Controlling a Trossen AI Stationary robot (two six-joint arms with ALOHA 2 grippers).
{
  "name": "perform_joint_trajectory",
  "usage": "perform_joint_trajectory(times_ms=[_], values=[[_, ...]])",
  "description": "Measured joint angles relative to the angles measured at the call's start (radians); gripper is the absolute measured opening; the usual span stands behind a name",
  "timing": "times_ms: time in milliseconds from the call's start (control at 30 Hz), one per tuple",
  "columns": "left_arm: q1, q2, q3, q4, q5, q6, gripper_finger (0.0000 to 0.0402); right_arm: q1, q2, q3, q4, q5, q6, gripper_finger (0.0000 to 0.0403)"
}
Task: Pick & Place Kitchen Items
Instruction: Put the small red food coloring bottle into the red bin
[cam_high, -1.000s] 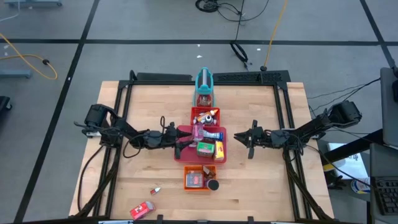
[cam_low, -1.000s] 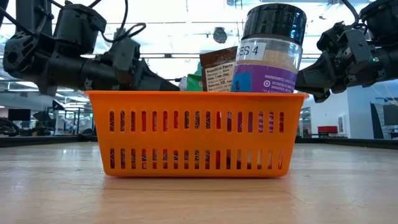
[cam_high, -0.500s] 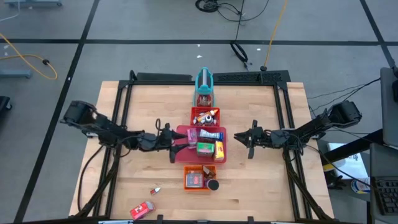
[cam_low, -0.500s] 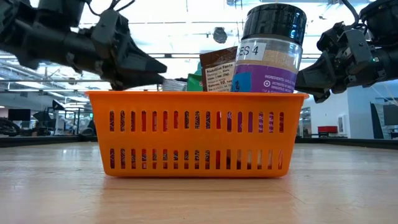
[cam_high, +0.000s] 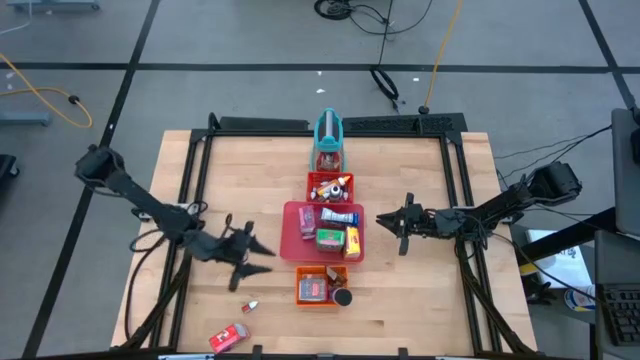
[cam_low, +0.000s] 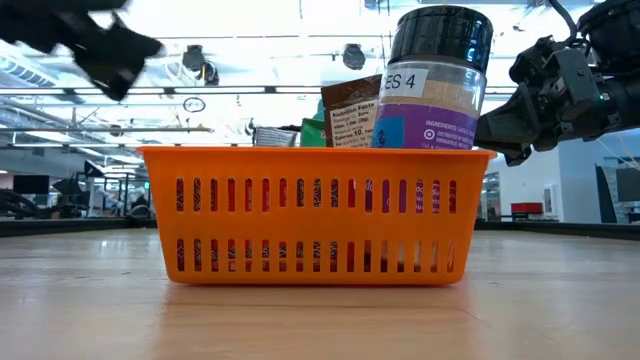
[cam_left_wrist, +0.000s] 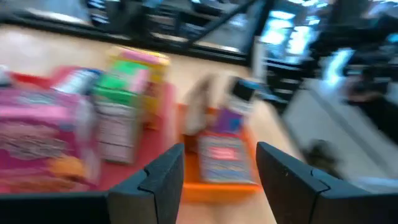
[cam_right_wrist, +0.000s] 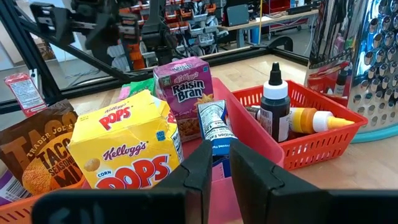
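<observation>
Kitchen items fill the red tray (cam_high: 296, 232): a yellow Corn Pops box (cam_right_wrist: 124, 149), a purple Raisin Bran box (cam_right_wrist: 183, 93), a green box (cam_high: 330, 238) and a blue-white packet (cam_right_wrist: 214, 127). Small bottles (cam_right_wrist: 273, 106) stand in a red basket (cam_high: 330, 187). A purple-label can (cam_low: 435, 80) and a brown packet (cam_low: 350, 110) stand in the orange basket (cam_low: 315, 215). My left gripper (cam_high: 266, 258) is open, empty and above the table, left of the orange basket. My right gripper (cam_high: 380, 218) hovers shut, just right of the red tray.
A teal stand (cam_high: 330, 135) is upright beyond the red basket. A red box (cam_high: 230, 337) and a tiny item (cam_high: 250, 305) lie on the wood near the near-left edge. Bare table spreads left and right of the central row of trays.
My left gripper has drawn back from the red tray's left side, moving toward the table's near and left edges, with its arm swinging outward. The scene behind it shows blurred in the left wrist view. The right arm and all the items but the purple Raisin Bran box, which has shifted a little left and nearer, have stayed put.
</observation>
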Motion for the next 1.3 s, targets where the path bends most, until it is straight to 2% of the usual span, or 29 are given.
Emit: perform_joint_trajectory(times_ms=[100, 267, 433, 633, 800, 1033, 1300], values=[[-0.073, -0.037, 0.000, -0.048, 0.011, -0.092, 0.0200, 0.000, 0.000, 0.000, 0.000, 0.000, 0.000, 0.0047], [-0.154, -0.034, 0.001, -0.184, -0.075, -0.324, 0.0200, 0.000, 0.000, 0.000, 0.003, 0.000, 0.000, 0.0047], [-0.201, 0.004, 0.084, -0.429, -0.108, -0.487, 0.0200, 0.000, 0.000, 0.000, 0.003, 0.000, 0.000, 0.0047], [-0.225, 0.103, 0.258, -0.711, -0.082, -0.618, 0.0200, 0.000, 0.000, 0.000, 0.011, 0.000, 0.000, 0.0047], [-0.227, 0.233, 0.365, -0.906, 0.007, -0.763, 0.0200, 0.000, 0.000, 0.000, 0.010, -0.002, 0.000, 0.0047], [-0.225, 0.372, 0.415, -0.938, 0.153, -0.892, 0.0200, 0.000, 0.000, 0.000, 0.011, -0.002, 0.000, 0.0047], [-0.225, 0.411, 0.415, -0.927, 0.239, -1.023, 0.0200, 0.000, 0.000, 0.000, 0.011, -0.003, 0.004, 0.0047]])
